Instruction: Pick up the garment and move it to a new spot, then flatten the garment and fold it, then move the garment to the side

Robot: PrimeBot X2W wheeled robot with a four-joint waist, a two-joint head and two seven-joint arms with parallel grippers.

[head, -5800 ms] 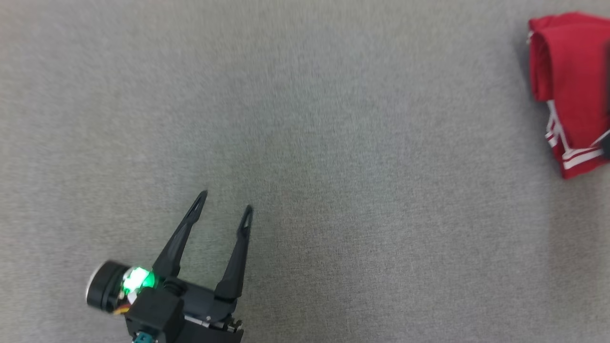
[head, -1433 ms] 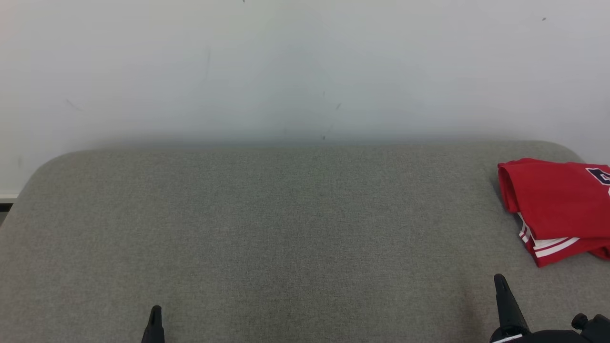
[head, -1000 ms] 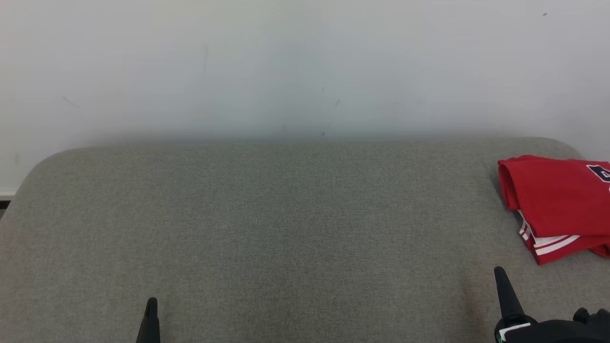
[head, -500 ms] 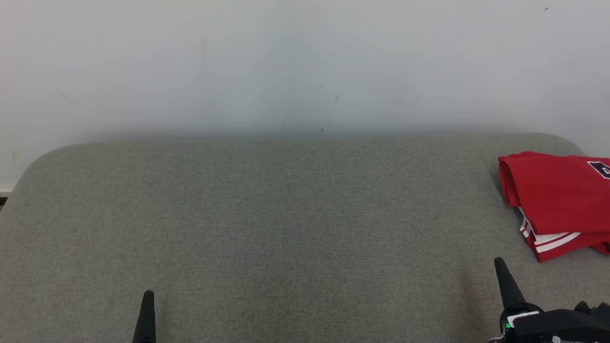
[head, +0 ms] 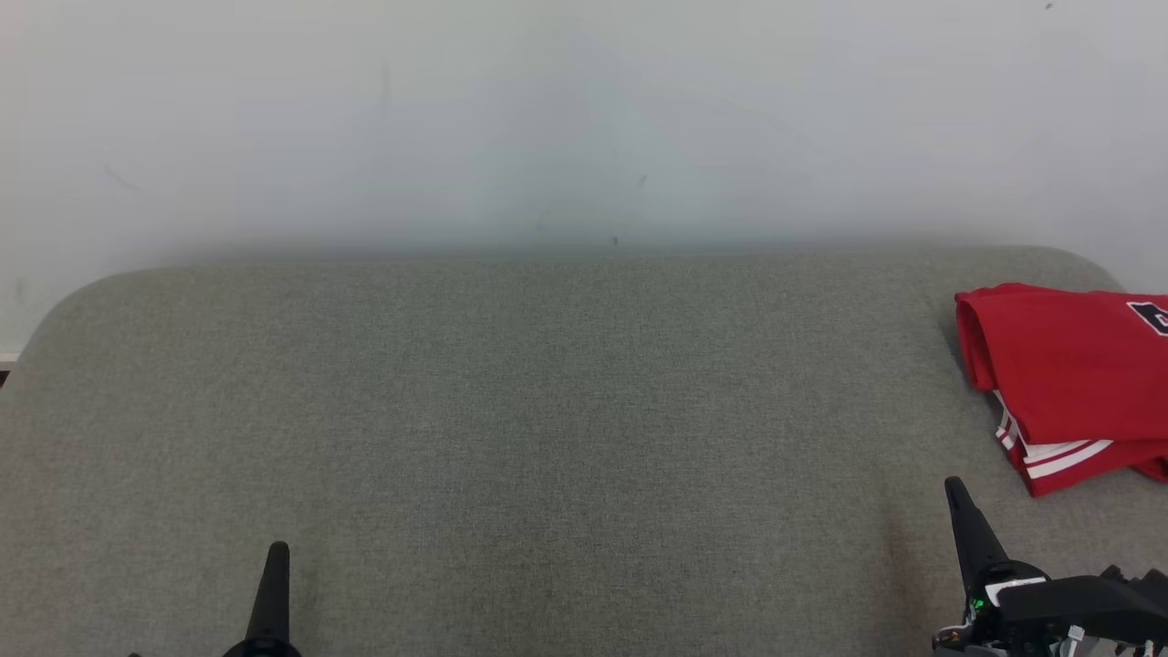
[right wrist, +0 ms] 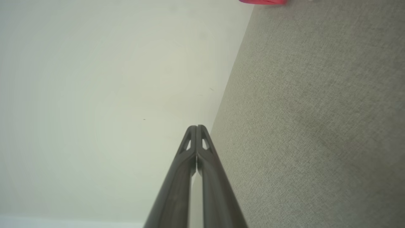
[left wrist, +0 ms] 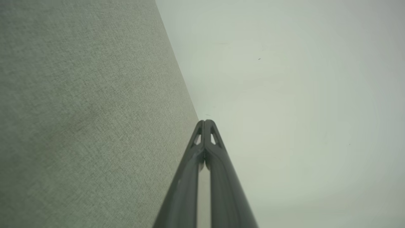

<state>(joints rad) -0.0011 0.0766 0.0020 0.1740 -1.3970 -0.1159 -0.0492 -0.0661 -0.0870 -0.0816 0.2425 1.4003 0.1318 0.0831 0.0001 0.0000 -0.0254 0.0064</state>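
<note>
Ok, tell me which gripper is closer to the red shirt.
The right gripper, at the lower right of the head view, with the folded red shirt just beyond it; the left gripper sits far across the grey cushion.

Plain indoor space was noted, prob. lab or staged test room; exact type could not be told. Wide grey fabric-covered pad (head: 547, 411) w/ rounded corners was set against bare white wall (head: 547, 109). Few small dark scuffs (head: 615, 240) were seen on wall nr pad edge.
</note>
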